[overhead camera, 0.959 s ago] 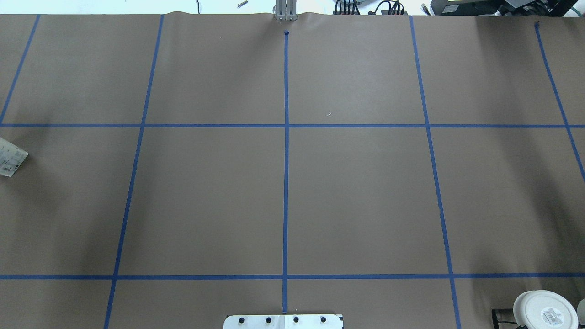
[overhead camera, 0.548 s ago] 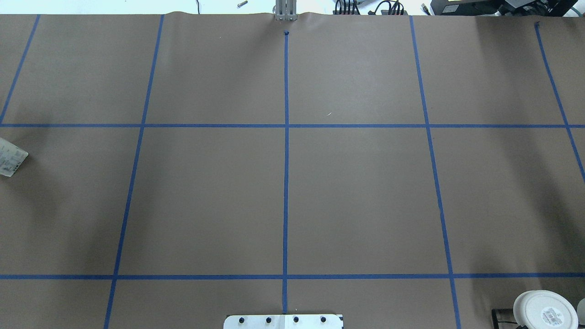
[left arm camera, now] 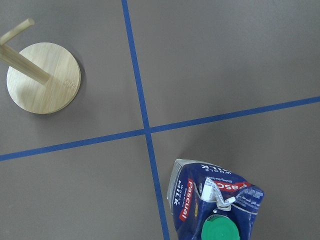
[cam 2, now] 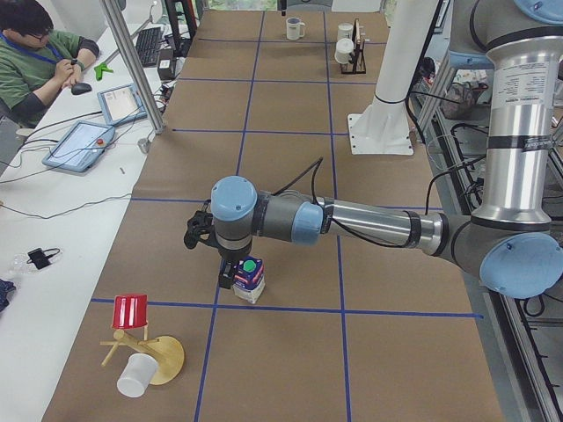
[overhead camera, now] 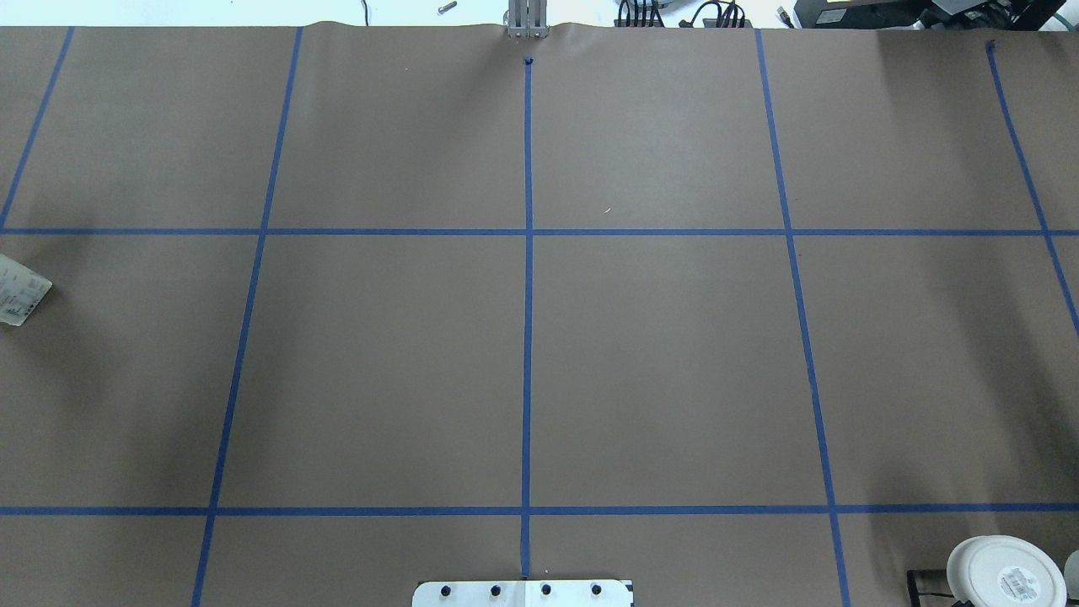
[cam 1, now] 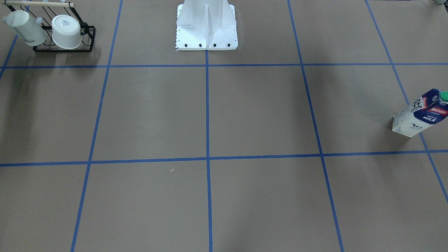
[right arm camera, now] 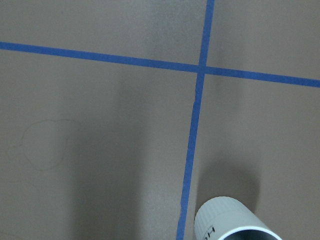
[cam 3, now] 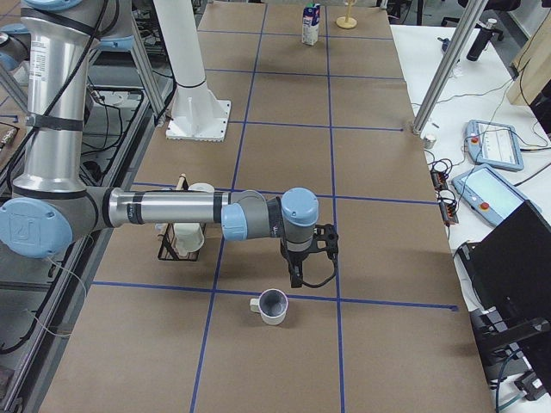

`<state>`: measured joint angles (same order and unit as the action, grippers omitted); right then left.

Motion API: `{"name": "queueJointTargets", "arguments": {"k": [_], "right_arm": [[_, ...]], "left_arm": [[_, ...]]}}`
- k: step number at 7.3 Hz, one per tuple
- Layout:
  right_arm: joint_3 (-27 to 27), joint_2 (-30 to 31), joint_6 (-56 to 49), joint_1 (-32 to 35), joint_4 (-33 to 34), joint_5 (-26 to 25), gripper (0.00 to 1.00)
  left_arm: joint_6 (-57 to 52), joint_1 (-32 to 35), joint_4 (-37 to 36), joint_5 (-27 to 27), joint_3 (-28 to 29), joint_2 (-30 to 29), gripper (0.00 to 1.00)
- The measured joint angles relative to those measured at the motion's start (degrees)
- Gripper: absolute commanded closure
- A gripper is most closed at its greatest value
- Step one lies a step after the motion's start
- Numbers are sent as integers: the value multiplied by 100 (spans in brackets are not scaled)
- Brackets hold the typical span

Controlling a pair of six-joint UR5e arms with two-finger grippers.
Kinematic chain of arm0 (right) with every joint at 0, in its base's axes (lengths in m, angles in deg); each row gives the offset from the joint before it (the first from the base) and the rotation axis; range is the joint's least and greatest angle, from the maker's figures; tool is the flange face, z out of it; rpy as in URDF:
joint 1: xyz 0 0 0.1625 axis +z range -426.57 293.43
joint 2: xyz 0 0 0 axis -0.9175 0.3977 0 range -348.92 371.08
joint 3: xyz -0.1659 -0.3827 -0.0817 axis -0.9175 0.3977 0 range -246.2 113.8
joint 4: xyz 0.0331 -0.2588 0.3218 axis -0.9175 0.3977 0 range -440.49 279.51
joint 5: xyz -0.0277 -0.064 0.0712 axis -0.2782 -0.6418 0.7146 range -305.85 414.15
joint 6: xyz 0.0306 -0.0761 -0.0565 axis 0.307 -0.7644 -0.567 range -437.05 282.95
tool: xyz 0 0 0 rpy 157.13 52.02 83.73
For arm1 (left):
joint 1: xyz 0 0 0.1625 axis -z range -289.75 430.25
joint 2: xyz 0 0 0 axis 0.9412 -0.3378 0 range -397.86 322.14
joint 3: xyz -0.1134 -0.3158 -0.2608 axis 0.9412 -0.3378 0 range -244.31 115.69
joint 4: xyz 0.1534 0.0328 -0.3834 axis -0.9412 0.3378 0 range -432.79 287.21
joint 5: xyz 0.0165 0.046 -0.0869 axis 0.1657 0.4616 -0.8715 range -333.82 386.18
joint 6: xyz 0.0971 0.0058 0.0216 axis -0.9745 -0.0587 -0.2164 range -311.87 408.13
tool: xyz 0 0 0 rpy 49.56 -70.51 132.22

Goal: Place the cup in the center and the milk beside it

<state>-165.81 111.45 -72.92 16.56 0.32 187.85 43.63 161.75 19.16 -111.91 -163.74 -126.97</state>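
Note:
The cup (cam 3: 274,306), a small white mug with a grey inside, stands just past a blue tape line near the table's right end; its rim shows in the right wrist view (right arm camera: 232,222). My right gripper (cam 3: 297,275) hangs just above and behind it; it is open. The milk (cam 1: 420,113) stands upright near the table's left end, green cap up (left arm camera: 218,231). My left gripper (cam 2: 227,277) is close beside the milk (cam 2: 249,280); it is open. The center (overhead camera: 528,371) is bare brown surface crossed by a blue line.
A black rack (cam 1: 64,49) holds a wider white cup (cam 1: 66,31) and a taller mug (cam 1: 24,28) near the right end. A wooden stand (left arm camera: 44,77) with a red cup (cam 2: 132,312) and a white cup (cam 2: 134,376) sits beyond the milk. The white robot base (cam 1: 206,24) stands at the table's edge.

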Motion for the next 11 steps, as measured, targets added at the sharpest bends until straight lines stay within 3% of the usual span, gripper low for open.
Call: {"name": "queueJointTargets", "arguments": {"k": [3, 5, 6, 7, 11], "right_arm": [[276, 408, 249, -403, -1014, -184, 27], [396, 433, 238, -593, -1102, -342, 62], [488, 442, 211, -640, -1111, -373, 92], [542, 457, 195, -669, -1112, -405, 100], [499, 458, 171, -732, -1105, -590, 100]], "left_arm": [[-7, 0, 6, -7, -20, -1, 1], [-7, 0, 7, -8, -22, -5, 1], [-7, 0, 7, -8, -19, -3, 1], [-10, 0, 7, -8, -16, -3, 1], [-8, 0, 7, -13, -29, -1, 1]]}}
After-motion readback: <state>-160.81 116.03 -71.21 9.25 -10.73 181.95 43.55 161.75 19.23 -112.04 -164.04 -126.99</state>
